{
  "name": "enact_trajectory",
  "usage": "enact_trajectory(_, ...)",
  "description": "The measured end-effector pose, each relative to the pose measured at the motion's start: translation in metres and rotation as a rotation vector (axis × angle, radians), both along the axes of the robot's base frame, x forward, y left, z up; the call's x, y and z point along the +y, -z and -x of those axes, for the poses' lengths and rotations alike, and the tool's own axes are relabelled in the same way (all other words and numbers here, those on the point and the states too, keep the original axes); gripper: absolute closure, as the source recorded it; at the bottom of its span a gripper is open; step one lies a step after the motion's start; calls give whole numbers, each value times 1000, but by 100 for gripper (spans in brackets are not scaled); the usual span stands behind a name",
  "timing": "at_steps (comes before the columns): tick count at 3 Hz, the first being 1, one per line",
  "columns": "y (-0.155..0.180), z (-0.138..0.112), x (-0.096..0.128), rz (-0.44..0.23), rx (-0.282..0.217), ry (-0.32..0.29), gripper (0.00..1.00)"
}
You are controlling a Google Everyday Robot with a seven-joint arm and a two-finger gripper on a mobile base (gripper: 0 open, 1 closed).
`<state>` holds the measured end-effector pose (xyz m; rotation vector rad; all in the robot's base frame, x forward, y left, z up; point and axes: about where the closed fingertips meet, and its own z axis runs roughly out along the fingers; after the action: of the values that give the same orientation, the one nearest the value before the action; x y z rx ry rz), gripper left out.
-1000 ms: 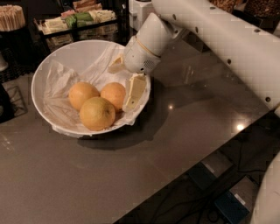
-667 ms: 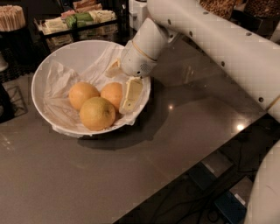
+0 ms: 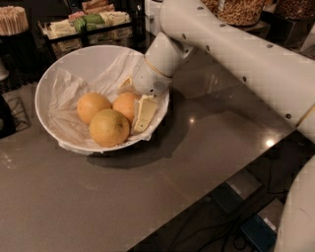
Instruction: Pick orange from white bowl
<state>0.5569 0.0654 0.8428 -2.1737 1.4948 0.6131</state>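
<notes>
On the left half of a dark grey, glossy table top [image 3: 206, 152]: a large, wide, shallow round white bowl [image 3: 51, 74], lined with crumpled white paper [image 3: 64, 101].

Inside the bowl, three round fruits lying close together. Nearest to the camera, a larger, more yellow fruit [image 3: 109, 127]. Behind it on the left, a paler yellow-orange fruit [image 3: 92, 106]. Behind it on the right, the smooth round orange of the deepest colour [image 3: 123, 104], resting on the paper and not lifted (apparently touching both neighbours).

Reaching down from the upper right, a thick white robot arm [image 3: 236, 54], ending in a two-finger gripper [image 3: 132, 106] lowered into the right side of the bowl. Fingers spread apart, not closed. One cream-coloured finger [image 3: 142, 115] just beside the right side of the orange, near the bowl rim. The other finger [image 3: 126, 84] behind the orange, only partly visible. Between the two, the orange, a little to the left. Real contact with the peel: cannot tell.

Beyond the bowl, at the back: a dark tray with small packets [image 3: 93, 22], a container of thin wooden sticks [image 3: 12, 19] at the far left, and glass jars with brownish contents [image 3: 241, 10] at the top right.
</notes>
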Motion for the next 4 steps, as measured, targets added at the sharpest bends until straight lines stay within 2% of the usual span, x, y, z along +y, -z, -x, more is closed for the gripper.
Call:
enact_trajectory(1, 7, -1, 1, 10, 13, 3, 26)
enact_trajectory(2, 9, -1, 1, 16, 19, 6, 45)
enact_trajectory(4, 8, -1, 1, 16, 19, 6, 92)
